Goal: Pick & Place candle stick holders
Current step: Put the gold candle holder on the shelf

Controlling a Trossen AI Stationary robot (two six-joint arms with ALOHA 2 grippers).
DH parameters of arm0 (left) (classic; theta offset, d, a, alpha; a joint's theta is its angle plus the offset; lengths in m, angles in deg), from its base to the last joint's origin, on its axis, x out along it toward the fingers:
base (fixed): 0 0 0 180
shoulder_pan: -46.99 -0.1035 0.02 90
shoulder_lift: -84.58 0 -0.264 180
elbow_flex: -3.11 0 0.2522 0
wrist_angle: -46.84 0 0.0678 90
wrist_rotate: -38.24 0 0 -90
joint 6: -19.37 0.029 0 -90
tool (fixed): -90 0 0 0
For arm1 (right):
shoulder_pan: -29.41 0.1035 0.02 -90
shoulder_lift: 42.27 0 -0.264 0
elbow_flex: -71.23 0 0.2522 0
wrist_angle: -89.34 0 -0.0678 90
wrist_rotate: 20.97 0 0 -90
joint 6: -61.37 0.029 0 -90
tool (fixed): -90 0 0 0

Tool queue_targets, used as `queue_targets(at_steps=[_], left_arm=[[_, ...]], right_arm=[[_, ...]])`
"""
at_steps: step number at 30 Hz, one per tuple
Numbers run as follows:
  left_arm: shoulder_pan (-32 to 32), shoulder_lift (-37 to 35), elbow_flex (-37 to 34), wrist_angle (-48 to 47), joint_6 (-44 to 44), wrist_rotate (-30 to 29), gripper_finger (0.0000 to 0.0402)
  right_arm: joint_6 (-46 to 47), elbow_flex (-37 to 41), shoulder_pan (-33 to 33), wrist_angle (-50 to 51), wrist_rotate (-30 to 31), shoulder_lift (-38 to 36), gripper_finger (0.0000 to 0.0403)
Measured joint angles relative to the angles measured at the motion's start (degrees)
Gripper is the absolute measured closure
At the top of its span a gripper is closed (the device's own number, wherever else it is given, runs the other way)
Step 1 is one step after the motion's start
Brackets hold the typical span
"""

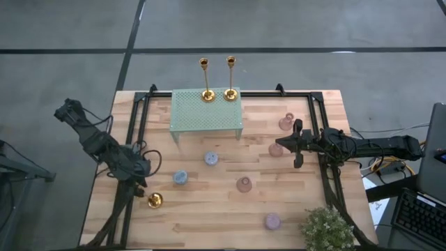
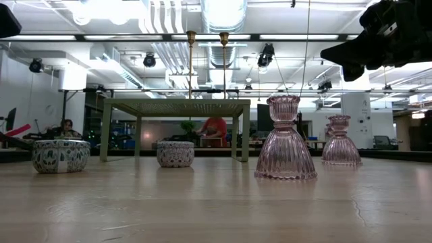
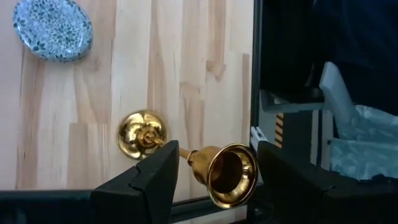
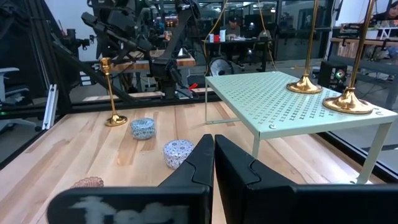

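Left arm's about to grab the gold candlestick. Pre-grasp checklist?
1. Left gripper open: ok.
2. Candlestick between its fingers: ok.
3. Candlestick upright on the table: ok.
4. Grip height on the stem: cannot tell.
5. Free space on the rack beside the two placed candlesticks: ok.
6. Right gripper shut, at the table's right, away from the left arm: ok.
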Motion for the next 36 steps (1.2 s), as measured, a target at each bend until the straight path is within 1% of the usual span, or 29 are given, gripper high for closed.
queue_targets(at_steps=[11, 15, 21, 27, 30, 32, 34, 36], left_arm=[[0.0, 1.0, -0.1, -1.2, -0.1, 0.1, 0.0186], [0.0, 1.9, -0.1, -1.5, -0.3, 0.1, 0.0201], [0.0, 3.7, 0.0, -1.2, -0.1, 0.3, 0.0238], [0.0, 4.7, -0.1, -1.1, 0.2, 1.0, 0.0249], [0.0, 4.7, 0.0, -0.4, 1.3, -0.5, 0.0251], [-0.3, 4.5, 0.2, 0.1, 2.1, -2.5, 0.0251], [-0.8, 4.6, 1.0, -0.2, 2.5, -5.4, 0.0252], [-1.3, 4.7, 2.3, -0.7, 5.0, -8.5, 0.0252]], right_arm=[[0.1, 0.0, 0.0, 0.0, 0.0, 0.0, 0.0394], [0.0, 0.0, 0.0, 0.0, 0.0, 0.0, 0.0394], [0.1, 0.0, 0.0, 0.0, 0.0, 0.0, 0.0394], [0.0, 0.0, 0.0, 0.0, 0.0, 0.0, 0.0394], [0.1, 0.0, 0.0, 0.0, 0.0, 0.0, 0.0394], [0.0, 0.0, 0.0, 0.0, 0.0, 0.0, 0.0394], [0.1, 0.0, 0.0, 0.0, 0.0, 0.0, 0.0394], [0.0, 0.0, 0.0, 0.0, 0.0, 0.0, 0.0394]])
